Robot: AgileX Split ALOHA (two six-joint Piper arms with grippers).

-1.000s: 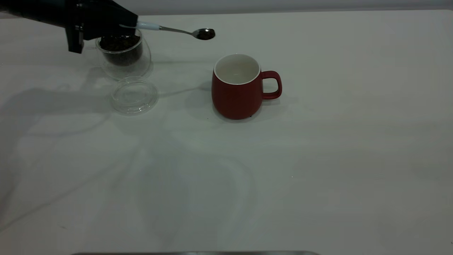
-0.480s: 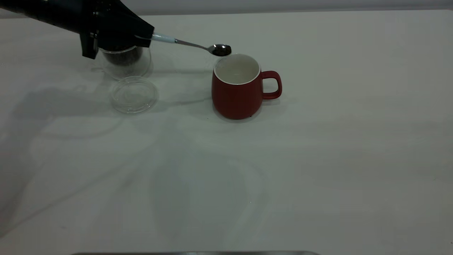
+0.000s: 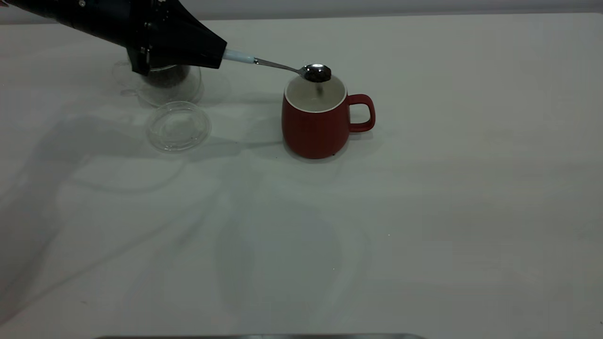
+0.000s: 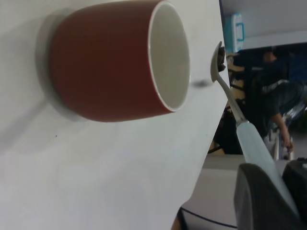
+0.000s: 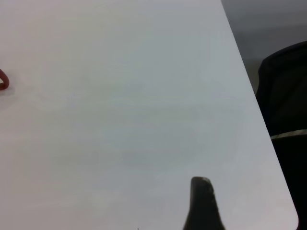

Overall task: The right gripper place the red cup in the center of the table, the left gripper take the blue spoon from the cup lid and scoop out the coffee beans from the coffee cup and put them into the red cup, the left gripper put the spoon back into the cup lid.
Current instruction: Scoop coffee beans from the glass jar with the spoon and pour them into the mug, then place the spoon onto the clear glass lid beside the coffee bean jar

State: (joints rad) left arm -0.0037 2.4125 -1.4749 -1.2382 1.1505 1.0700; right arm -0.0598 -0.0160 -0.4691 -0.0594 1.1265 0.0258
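The red cup stands upright near the table's middle, handle to the right, and also shows in the left wrist view. My left gripper is shut on the pale handle of the blue spoon and holds it level. The spoon's bowl hangs just above the red cup's far rim with dark coffee beans in it. The glass coffee cup, dark beans inside, stands partly hidden behind the gripper. The clear cup lid lies empty in front of it. My right gripper is off to the right, away from the objects.
The white table stretches bare to the right and front. Its right edge and corner show in the right wrist view, with a sliver of the red cup's handle far off.
My left gripper has carried the spoon rightward from over the glass coffee cup, and its bowl is now above the red cup's opening. The cups and the lid have not moved.
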